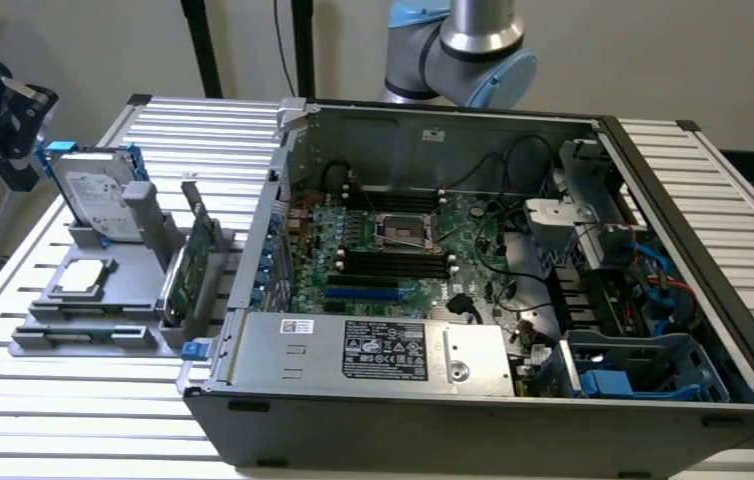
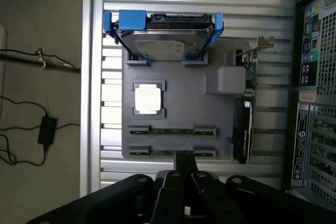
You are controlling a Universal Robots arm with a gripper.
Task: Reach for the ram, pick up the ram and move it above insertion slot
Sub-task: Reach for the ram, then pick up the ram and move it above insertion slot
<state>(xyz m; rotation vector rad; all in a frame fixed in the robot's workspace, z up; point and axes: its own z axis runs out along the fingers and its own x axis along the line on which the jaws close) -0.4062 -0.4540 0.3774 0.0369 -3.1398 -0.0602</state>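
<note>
A slatted aluminium table (image 1: 70, 420) carries an open dark-grey steel computer case (image 1: 484, 430). Its green motherboard (image 1: 464, 215) is exposed, with a row of long black insertion slots (image 1: 384, 262) near the middle. The silver and pale-blue robot arm (image 1: 477, 40) rises behind the case.

Just beside the case, on the exterior view's left, sits a flat grey plastic tray (image 2: 194, 108) of spare parts. A silver boxy hard drive (image 2: 163, 45) on blue rails stands at the tray's far end. A tall green expansion card (image 2: 244, 129) stands on edge along the side nearest the case, and a square silver processor chip (image 2: 148, 99) lies in its own frame between the hard drive and the ram sticks.

In the wrist view, the black two-fingered gripper (image 2: 185, 167) hangs over the tray edge opposite the hard drive. Its fingers are pressed together and hold nothing.

The ram (image 2: 157, 152), a long, thin green circuit-board stick, sits on edge in the tray's outermost holder, the one nearest the gripper. Its ends are caught in grey brackets. A second stick (image 2: 168, 129) of the same kind lies parallel to it, one holder further in.

The ram's long axis runs parallel to the hard drive's broad face and square to the expansion card, pointing towards the case wall. The closed fingertips line up with a point on the ram slightly off its middle, on the case side. The ram appears to lie below the tips, untouched and well apart from the insertion slots.
</note>
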